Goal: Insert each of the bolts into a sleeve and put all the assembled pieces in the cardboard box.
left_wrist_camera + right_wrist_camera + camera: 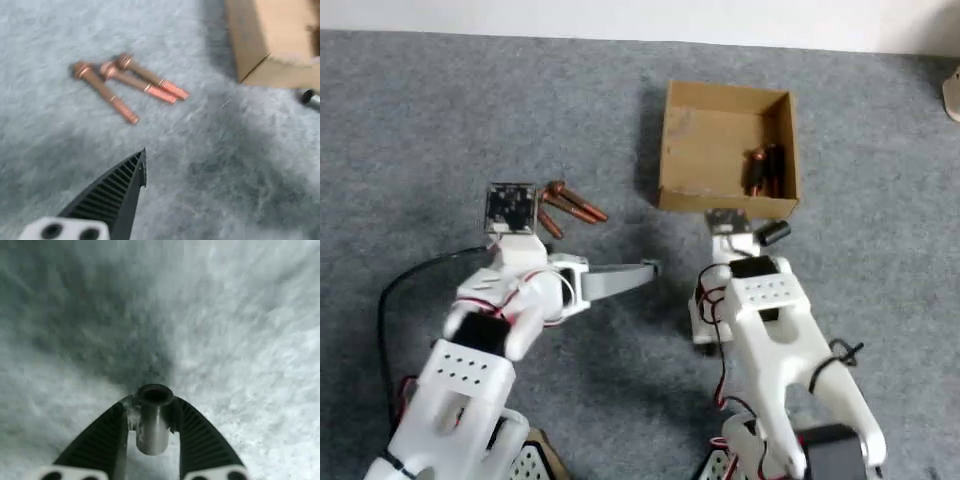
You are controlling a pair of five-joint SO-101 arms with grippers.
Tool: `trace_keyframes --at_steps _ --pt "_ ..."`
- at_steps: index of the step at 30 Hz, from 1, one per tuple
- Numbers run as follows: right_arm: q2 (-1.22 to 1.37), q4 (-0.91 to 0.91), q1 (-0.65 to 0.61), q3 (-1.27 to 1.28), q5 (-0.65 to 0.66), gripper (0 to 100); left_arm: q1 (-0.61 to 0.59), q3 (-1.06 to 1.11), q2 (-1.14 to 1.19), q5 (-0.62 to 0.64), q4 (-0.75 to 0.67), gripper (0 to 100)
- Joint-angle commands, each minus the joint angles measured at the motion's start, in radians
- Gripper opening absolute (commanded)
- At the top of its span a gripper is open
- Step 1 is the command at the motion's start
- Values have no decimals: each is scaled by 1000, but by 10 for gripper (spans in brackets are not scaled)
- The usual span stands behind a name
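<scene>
Three copper bolts [570, 205] lie side by side on the grey carpet, left of the cardboard box [692, 150]; they also appear in the left wrist view [125, 85]. My left gripper [582, 255] hovers just near of them, open and holding nothing, with one black finger [120, 195] pointing toward them. My right gripper [152, 407] is shut on a metal sleeve [152, 422], held upright with its bore facing outward. It sits well in front of the box's near wall [760, 235]. Dark assembled pieces [765, 170] lie inside the box at its right side.
The box's near corner [270, 45] and another sleeve's dark end [310, 96] show beyond the bolts in the left wrist view. Both arm bases stand at the near edge. Open carpet spreads to the left and far right.
</scene>
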Motion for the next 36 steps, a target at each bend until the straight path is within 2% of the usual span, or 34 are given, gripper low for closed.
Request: trace_keyframes --at_steps 1,6,9,11,17,24,29,31,36 --pt "-145 -81 -10 -5 -69 5 -25 -79 -8 11 69 627" --pt "-308 -378 -15 243 -132 5 -25 -111 -7 18 77 627" --pt "-390 -605 -10 426 -130 5 -27 -154 -7 71 146 627" --pt "-438 -677 -8 524 -130 5 -27 -185 -7 83 192 627" --pt "-584 -720 -8 596 -130 5 -137 -288 61 110 255 627" --pt "-765 -720 35 682 -130 5 -242 -633 496 110 422 627" --pt "-900 -730 35 754 -129 5 -289 -835 766 112 463 621" --pt "-941 -756 35 786 -94 5 -292 -881 851 129 460 569" --pt "-1015 -782 30 857 -44 5 -294 -978 990 150 454 325"
